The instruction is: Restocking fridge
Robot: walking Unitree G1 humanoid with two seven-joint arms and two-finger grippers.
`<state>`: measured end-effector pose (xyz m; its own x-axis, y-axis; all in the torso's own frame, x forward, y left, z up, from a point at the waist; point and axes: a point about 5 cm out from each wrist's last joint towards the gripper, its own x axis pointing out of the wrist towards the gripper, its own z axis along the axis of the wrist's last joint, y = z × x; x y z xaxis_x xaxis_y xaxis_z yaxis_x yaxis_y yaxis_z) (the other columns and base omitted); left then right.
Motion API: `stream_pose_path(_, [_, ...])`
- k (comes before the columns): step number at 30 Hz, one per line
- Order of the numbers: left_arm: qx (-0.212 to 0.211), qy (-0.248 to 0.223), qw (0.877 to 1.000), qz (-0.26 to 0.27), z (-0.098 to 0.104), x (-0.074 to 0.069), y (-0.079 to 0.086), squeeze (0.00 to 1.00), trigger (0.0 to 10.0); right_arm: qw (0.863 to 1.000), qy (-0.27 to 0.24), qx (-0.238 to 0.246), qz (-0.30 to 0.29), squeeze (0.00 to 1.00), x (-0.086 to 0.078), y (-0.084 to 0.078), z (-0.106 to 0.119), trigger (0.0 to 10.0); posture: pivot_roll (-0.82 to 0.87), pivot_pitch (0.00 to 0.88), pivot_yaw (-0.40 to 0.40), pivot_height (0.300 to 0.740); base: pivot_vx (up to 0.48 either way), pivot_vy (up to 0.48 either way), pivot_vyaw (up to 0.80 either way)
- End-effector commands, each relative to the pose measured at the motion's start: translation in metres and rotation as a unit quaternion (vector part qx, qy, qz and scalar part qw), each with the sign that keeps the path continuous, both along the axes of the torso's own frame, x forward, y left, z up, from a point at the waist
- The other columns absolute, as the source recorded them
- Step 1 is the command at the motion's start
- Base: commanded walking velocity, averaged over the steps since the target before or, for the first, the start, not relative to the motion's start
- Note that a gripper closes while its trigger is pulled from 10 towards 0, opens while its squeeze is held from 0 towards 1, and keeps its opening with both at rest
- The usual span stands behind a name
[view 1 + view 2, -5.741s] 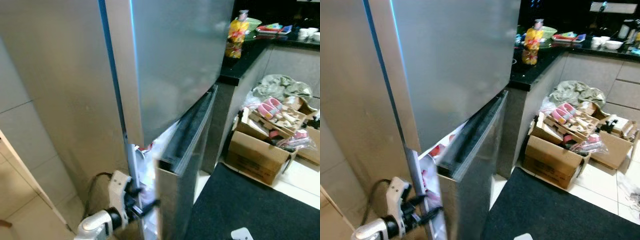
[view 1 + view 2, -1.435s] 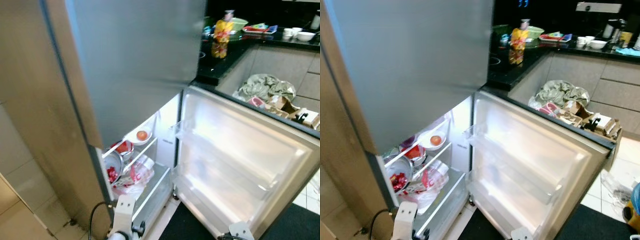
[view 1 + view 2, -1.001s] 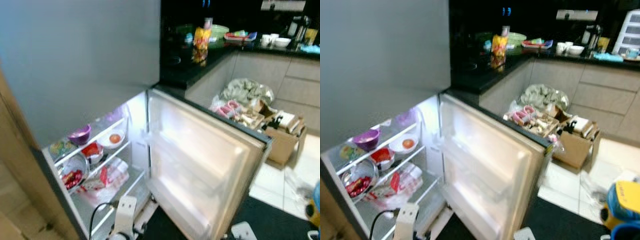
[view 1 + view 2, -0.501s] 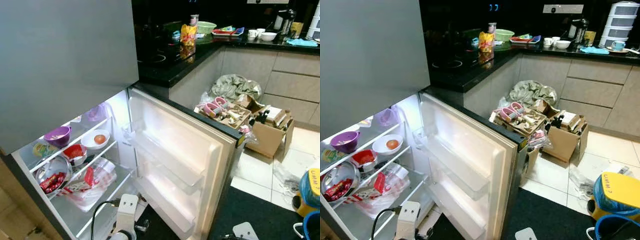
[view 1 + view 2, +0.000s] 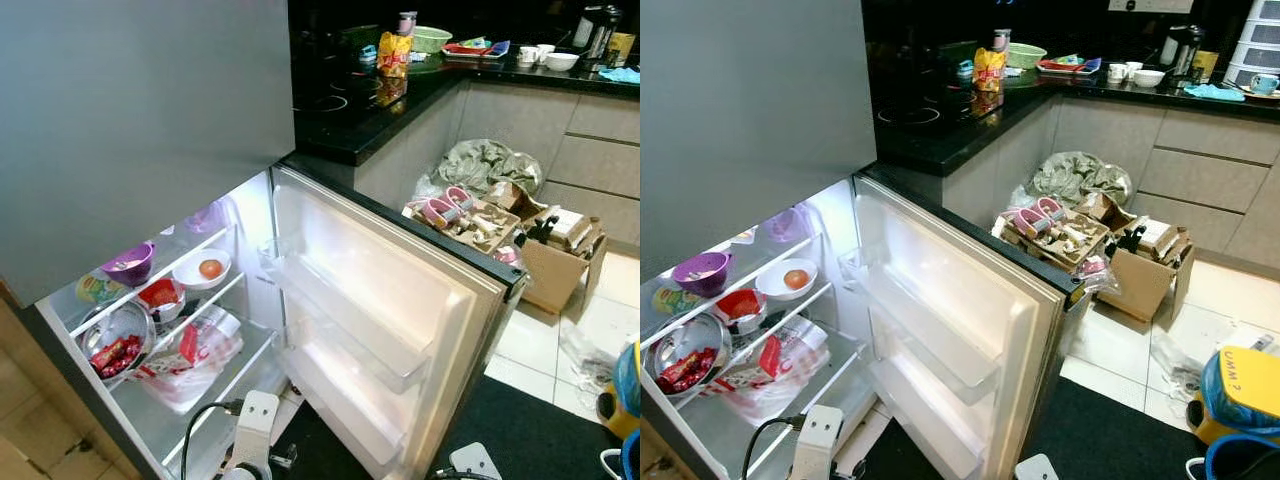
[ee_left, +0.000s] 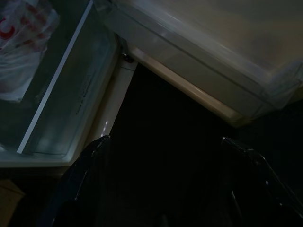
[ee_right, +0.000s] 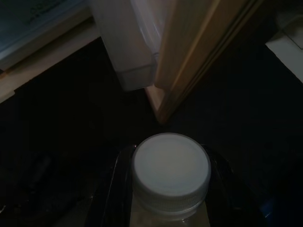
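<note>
Fridge door (image 5: 150, 110) brushed metal; countertop (image 5: 350, 120) glossy black.

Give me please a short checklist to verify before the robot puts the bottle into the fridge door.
1. Fridge door swung fully open: ok.
2. Door shelves free for a bottle: ok, they look bare.
3. Right hand holding the white-capped bottle: ok, black fingers sit on both sides below the cap.
4. Bottle upright in the hand: cannot tell; the wrist view looks down on the cap only.
5. Left hand free: ok, fingers apart over the dark mat, nothing between them.
6. Inner shelves' food, such as the purple bowl, away from the door path: ok.
</note>
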<state>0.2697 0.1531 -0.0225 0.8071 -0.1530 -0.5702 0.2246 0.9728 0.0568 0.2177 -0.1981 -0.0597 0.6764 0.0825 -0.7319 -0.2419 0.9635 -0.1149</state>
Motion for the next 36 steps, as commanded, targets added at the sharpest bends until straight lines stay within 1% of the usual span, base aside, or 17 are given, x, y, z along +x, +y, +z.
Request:
stream_pose_path(1, [0.021,0.01,1.0,-0.006,-0.004,-0.004,0.007,0.0,10.0,1.0,0.0,-0.011,-0.006,0.0,-0.003,-0.005,-0.001,10.0,-0.07,0.082,0.014,0.74,0.0,0.0,0.0])
stream_pose_path(7, [0.016,0.006,1.0,-0.002,-0.004,-0.005,0.006,0.0,10.0,1.0,0.012,-0.008,-0.013,0.0,-0.013,-0.004,-0.007,10.0,-0.08,0.085,0.02,0.74,0.0,0.0,0.0])
stream_pose_path(13, [0.009,0.003,1.0,0.001,-0.003,-0.003,0.005,0.0,10.0,1.0,0.017,-0.01,-0.017,0.0,-0.016,-0.004,-0.009,10.0,-0.08,0.085,0.02,0.74,0.0,0.0,0.0])
stream_pose_path(21, [0.009,-0.001,1.0,0.002,-0.001,-0.001,0.005,0.0,10.0,0.999,0.018,-0.014,-0.039,0.0,-0.018,-0.007,-0.01,10.0,-0.08,0.086,0.025,0.74,0.312,0.0,0.0])
stream_pose_path(31, [0.01,-0.003,1.0,0.0,0.001,0.001,0.006,0.0,10.0,0.999,0.02,-0.01,-0.048,0.0,-0.019,-0.007,-0.01,10.0,-0.08,0.086,0.028,0.74,0.335,0.0,-0.73])
stream_pose_path(33, [0.012,-0.005,1.0,-0.001,0.001,0.001,0.006,0.0,10.0,0.999,0.017,-0.01,-0.045,0.0,-0.019,-0.007,-0.01,10.0,-0.07,0.086,0.029,0.74,0.306,0.0,0.0])
stream_pose_path(36, [0.015,-0.008,1.0,-0.006,0.001,0.001,0.006,0.0,10.0,0.999,0.016,-0.009,-0.044,0.0,-0.019,-0.005,-0.01,10.0,-0.07,0.085,0.03,0.74,0.0,0.0,0.0])
